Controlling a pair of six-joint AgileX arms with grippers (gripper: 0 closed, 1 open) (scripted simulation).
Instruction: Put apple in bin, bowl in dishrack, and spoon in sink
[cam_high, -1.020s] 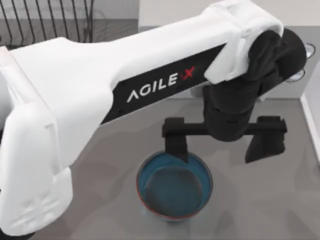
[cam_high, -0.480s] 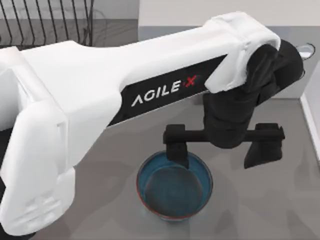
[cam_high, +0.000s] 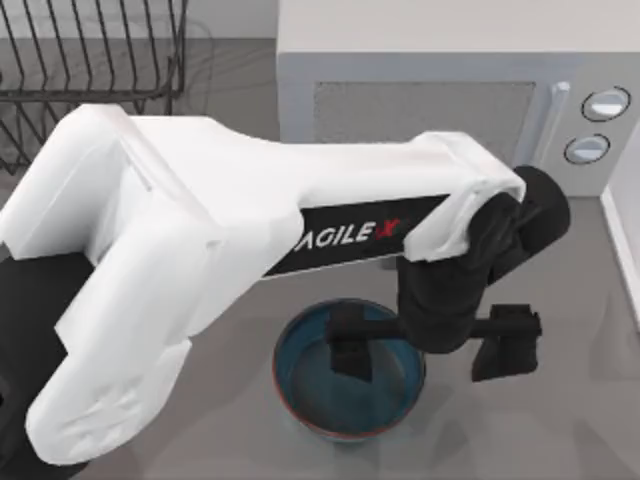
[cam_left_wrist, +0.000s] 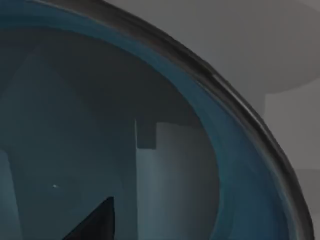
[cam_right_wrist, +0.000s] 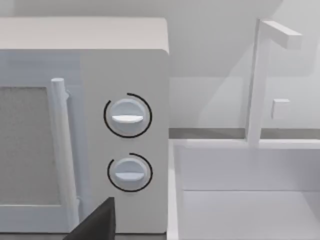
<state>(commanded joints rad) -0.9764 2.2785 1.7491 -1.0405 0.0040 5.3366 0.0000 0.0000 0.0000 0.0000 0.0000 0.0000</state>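
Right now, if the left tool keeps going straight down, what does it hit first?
Likely the bowl: the open left tool straddles its rim on the top view's right, one finger inside, one outside. Depth is unclear.

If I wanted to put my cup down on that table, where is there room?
Bare grey table lies right of the bowl. It is crowded above the bowl, where the left gripper straddles its rim, and toward the microwave and dishrack.
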